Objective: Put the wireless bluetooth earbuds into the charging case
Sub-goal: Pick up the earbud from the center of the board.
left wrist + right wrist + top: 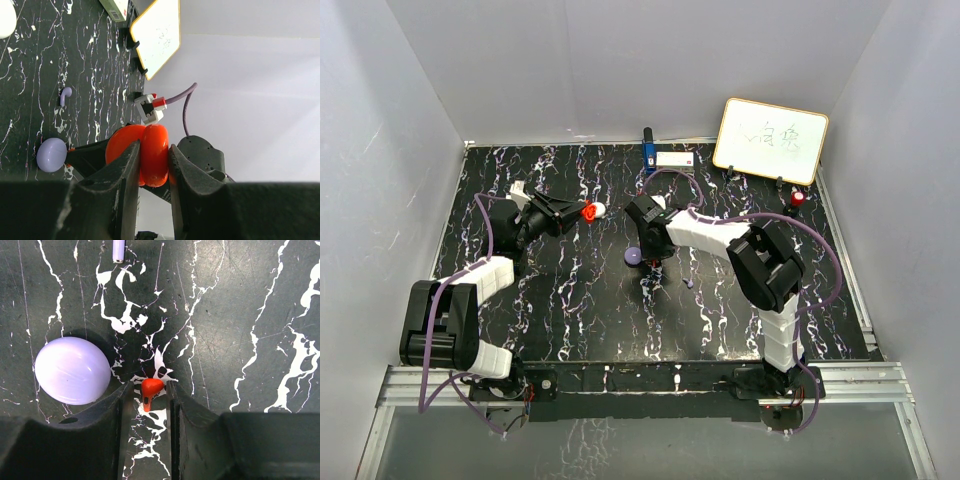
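— Largest first: what sits on our black marbled surface (pixel 570 320)?

— A lilac case (pixel 72 370). Our left end effector (pixel 154 149) is clenched across the red charging case (pixel 125 142). Our right end effector (pixel 150 386) stands narrowly parted astride the red earbud (pixel 150 389), which lies on the surface just beside the lilac case.

— We judge the bud light, hard and slick, so we'd pinch the bulb, not the stem.

— Only our right wrist view shows it clearly; from above, the arm hides most of it.
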Available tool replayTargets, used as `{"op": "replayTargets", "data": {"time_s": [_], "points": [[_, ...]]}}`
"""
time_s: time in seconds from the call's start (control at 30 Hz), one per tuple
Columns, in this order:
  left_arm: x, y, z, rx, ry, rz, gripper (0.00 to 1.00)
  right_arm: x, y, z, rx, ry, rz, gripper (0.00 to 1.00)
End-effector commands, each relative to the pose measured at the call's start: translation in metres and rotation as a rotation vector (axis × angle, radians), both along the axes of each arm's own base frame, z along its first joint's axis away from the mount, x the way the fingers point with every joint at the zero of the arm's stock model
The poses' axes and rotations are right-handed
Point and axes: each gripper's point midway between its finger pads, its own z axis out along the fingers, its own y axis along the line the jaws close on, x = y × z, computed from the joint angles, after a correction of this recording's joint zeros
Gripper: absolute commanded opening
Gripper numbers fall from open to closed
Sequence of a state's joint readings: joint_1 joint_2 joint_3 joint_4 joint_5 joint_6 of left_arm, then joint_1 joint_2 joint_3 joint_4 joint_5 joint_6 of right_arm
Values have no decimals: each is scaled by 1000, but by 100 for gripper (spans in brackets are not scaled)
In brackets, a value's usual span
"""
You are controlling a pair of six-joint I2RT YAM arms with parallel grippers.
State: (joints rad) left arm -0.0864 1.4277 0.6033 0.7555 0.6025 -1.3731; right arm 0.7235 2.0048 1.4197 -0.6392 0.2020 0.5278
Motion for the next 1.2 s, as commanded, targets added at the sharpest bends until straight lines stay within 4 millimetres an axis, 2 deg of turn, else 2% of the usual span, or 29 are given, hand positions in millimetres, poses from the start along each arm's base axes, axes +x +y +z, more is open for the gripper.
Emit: {"op": "replayTargets", "data": {"time_s": [0.0, 0.7, 1.17], "points": [[-5, 2, 19, -14, -62, -9, 0, -7, 0, -17, -4, 69, -1, 28], [-7, 4, 18, -18, -58, -6, 0, -9, 2, -28, -13, 112, 14, 24], [-7, 5, 18, -18, -58, -4, 0, -7, 1, -25, -20, 104, 17, 12]]}}
